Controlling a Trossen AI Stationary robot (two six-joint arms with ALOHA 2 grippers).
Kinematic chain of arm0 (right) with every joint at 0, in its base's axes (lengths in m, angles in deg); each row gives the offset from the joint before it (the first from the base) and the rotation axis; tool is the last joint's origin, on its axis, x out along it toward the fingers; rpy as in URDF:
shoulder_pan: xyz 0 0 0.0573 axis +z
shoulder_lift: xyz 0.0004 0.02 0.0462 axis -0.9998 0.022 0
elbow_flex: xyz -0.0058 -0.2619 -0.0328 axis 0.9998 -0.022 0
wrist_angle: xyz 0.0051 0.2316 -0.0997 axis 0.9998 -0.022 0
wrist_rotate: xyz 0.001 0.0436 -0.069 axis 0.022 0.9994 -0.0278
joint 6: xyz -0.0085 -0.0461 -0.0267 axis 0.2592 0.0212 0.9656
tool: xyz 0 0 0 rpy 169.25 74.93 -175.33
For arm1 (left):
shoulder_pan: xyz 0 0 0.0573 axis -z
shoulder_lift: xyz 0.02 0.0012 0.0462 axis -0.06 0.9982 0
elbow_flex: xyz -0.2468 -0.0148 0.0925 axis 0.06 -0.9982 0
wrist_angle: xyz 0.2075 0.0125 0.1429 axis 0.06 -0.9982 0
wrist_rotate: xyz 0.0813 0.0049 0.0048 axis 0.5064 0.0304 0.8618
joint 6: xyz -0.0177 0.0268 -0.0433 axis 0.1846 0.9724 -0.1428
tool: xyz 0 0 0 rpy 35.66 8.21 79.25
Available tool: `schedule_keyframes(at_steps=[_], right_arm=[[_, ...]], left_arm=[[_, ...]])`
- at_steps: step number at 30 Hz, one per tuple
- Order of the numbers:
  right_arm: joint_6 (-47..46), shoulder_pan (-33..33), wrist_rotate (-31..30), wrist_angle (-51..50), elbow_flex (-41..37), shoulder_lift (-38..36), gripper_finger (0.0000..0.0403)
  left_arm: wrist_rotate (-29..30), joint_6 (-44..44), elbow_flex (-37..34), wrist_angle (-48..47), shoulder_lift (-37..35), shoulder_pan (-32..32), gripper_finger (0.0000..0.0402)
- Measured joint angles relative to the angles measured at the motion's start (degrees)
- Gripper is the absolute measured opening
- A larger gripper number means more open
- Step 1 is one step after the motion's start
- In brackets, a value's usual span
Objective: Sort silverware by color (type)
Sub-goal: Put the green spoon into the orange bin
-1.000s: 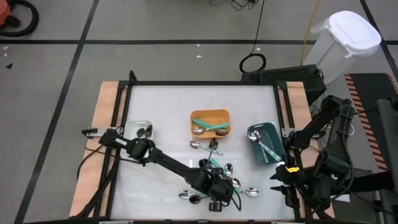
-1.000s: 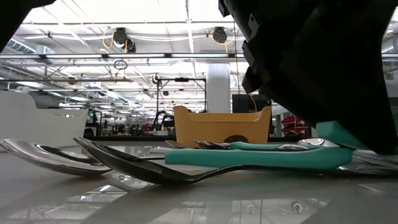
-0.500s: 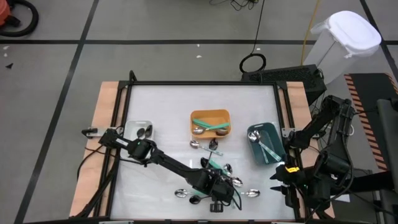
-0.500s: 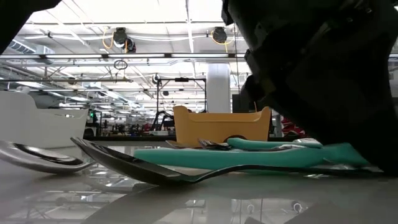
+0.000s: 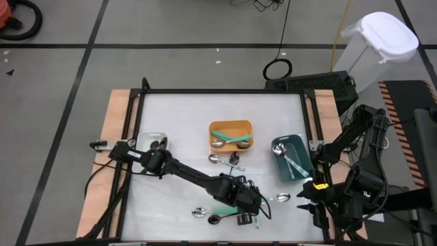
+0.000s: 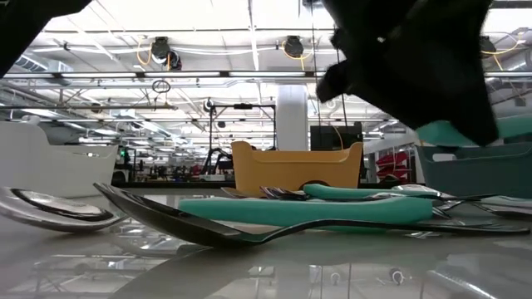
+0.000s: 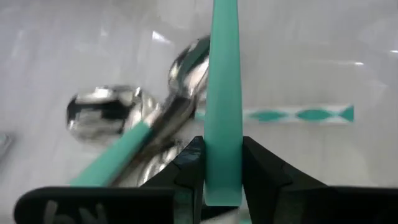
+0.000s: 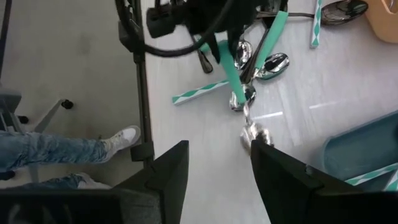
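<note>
Left arm reached low over the front-centre pile.
The left gripper [image 7: 222,171] was clamped on a teal-handled spoon [image 7: 222,93] above the table [image 5: 177,130]; the right gripper [image 8: 214,171], fingers apart, waited at the right edge.

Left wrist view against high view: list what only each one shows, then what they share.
Only the left wrist view shows the left gripper shut on a teal handle. Only the high view shows the orange bin, the dark teal bin, the white bin and the right gripper waiting at the table's edge. Both show loose spoons on the white table.
</note>
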Motion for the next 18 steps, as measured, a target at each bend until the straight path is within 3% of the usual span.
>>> schedule_keyframes(at_steps=[6,18], right_arm=[[-1.25,0.28,0.22,0.04,0.00,-0.23,0.0166],[-0.01,0.63,-0.14,-0.22,0.02,-0.77,0.0166]], left_arm=[[0.05,-6.53,-0.02,-0.30,-1.29,0.10,0.0078],[8.36,-12.13,0.07,-6.72,-7.92,-1.92,0.0078]])
